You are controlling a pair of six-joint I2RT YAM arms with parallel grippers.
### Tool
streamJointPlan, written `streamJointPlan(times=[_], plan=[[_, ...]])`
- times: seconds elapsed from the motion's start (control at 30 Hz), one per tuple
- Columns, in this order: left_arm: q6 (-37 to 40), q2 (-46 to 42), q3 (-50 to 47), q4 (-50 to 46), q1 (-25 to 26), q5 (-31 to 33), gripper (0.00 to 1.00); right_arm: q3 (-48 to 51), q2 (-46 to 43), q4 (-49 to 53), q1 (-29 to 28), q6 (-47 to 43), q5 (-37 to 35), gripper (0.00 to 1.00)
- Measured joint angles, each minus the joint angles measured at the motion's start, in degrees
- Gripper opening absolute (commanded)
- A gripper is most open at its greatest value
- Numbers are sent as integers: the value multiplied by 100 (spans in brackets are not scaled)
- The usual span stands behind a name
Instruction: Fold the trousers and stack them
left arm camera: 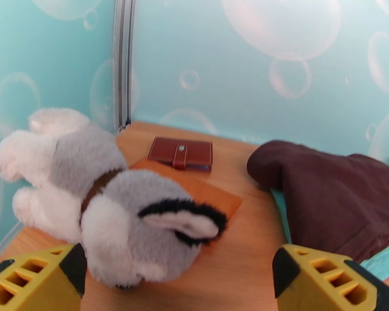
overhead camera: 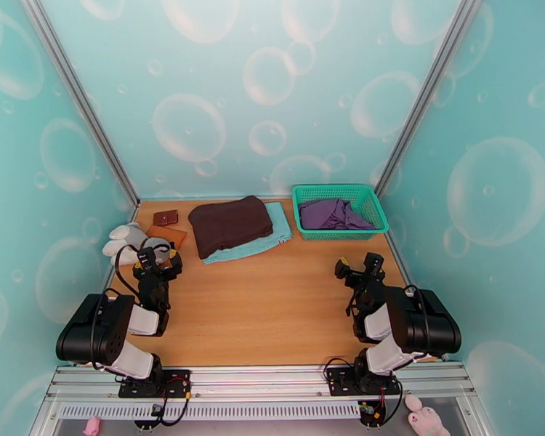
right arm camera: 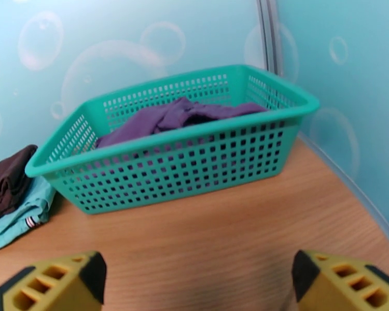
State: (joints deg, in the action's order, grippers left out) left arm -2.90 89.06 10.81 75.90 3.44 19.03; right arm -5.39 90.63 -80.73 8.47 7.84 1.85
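The trousers (overhead camera: 229,225) lie folded at the far middle of the desk (overhead camera: 272,314), resting on a light teal cloth (overhead camera: 276,235), with their long axis running roughly left to right. They sit ahead and to the right of the left tool (overhead camera: 156,257), and ahead and well to the left of the right tool (overhead camera: 357,270). The left arm looks the nearer of the two, so any further reach would probably fall to it. Both tools hang with fingers spread wide and hold nothing. A plush toy (left arm camera: 106,203) lies just beside the left tool. The right tool faces a green basket (right arm camera: 174,151).
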Motion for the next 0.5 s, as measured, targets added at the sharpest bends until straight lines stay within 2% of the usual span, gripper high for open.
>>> streamJointPlan(times=[0.33,0.5], plan=[[55,0,31,-15,20,-28,99,-667,-57,638,-654,-411,103,99],[33,0,188,-221,-129,-302,99,-931,-57,1029,-669,-426,-334,99]])
